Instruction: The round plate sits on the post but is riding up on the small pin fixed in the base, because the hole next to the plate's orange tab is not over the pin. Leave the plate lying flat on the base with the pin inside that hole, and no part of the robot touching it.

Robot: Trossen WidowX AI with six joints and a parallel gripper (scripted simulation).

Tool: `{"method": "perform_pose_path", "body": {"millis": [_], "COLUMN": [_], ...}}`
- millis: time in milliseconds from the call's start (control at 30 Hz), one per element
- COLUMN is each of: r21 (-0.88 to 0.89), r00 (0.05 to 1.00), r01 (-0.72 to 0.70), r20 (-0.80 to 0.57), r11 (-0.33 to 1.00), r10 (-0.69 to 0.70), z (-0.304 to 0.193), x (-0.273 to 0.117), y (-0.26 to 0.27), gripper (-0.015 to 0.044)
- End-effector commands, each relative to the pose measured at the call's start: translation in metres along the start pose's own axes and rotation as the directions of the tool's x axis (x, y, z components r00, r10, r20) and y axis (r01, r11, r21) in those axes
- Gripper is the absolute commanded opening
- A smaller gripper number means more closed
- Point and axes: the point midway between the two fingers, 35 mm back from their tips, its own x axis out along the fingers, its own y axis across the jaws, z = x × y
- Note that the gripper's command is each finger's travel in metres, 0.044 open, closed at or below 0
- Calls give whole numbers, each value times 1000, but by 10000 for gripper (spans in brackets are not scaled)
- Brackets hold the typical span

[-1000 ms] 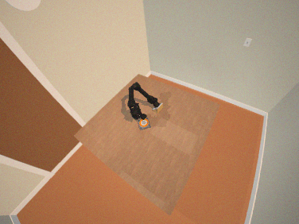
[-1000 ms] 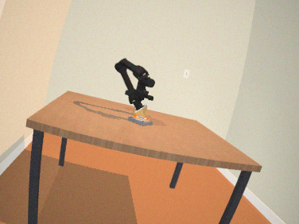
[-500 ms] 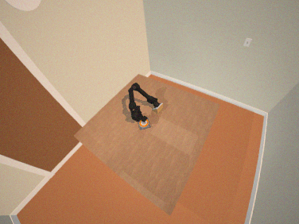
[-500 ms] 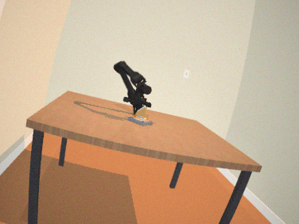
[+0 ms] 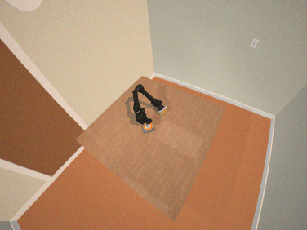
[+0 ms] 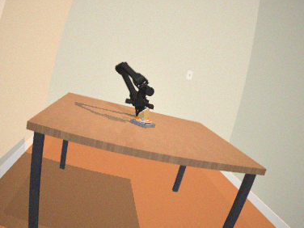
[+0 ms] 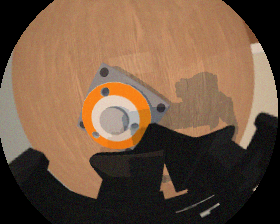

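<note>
My gripper [image 7: 151, 126] is closed with nothing between its fingers, poised just above the round plate [image 7: 115, 120], toward its four o'clock edge in my wrist view. The plate, orange-rimmed with a white centre, sits on the grey base [image 7: 158, 105] on the wooden table [image 6: 178, 139], near its far edge.

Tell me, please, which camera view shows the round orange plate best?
The wrist view: the round plate appears large from above, its holes visible on the grey base. The top view shows a tiny orange spot beside the arm; the exterior view shows a thin edge-on sliver under the gripper.
</note>
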Motion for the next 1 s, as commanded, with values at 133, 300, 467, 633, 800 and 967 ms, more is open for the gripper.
{"method": "perform_pose_path", "body": {"millis": [133,300,467,633,800,967], "r21": [-7,-7,-7,-7,-7,-7], "r00": [1000,1000,1000,1000,1000,1000], "r01": [-1,-1,-1,-1,-1,-1], "r20": [-12,-12,-12,-13,-13,-13], "r11": [1000,1000,1000,1000,1000,1000], "r10": [1,1,1,1,1,1], "z": [-11,-14,-18,-21,-24,-27], "x": [4,4,3,3,3,3], "y": [4,6,7,9,12,15], "gripper": [0,0,0,0,0,0]}}
